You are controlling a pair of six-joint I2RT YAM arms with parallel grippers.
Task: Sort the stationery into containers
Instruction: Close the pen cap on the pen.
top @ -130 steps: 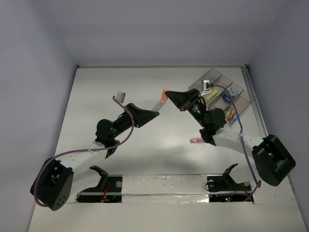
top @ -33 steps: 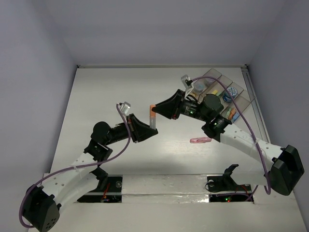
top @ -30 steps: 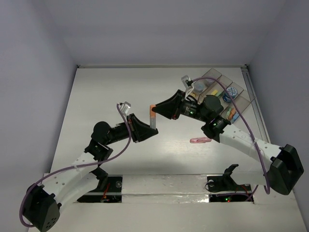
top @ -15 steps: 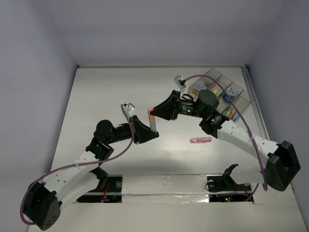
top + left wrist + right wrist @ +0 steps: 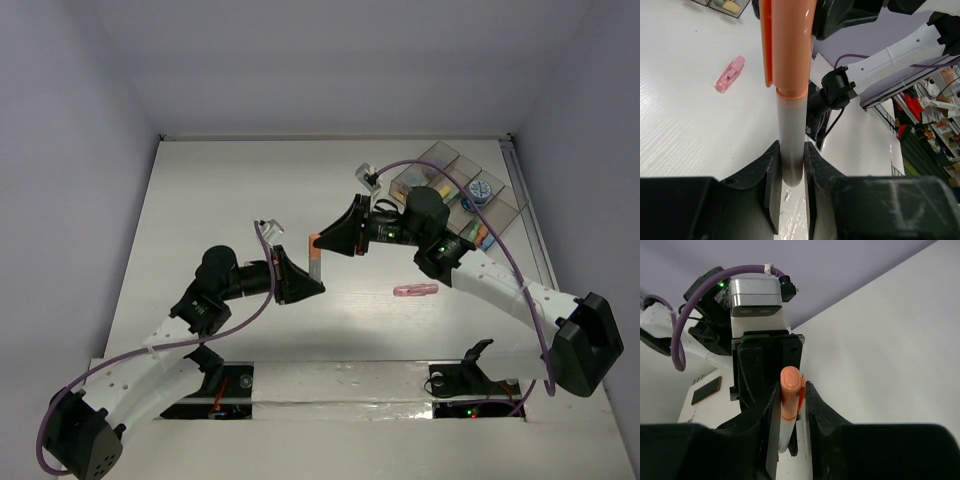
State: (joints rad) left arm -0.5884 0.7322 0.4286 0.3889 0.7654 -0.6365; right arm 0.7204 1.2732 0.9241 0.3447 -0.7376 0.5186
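Above the middle of the surface (image 5: 200, 200), the left fingers (image 5: 771, 190) pinch the grey barrel of an orange-capped marker (image 5: 315, 256) and the right fingers (image 5: 764, 425) pinch its cap, well apart from the containers (image 5: 442, 157) at the far right.

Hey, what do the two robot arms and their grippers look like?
The left arm and right arm have white links, black joints and a purple cable each. The left gripper and right gripper are black wedges with two flat fingers.
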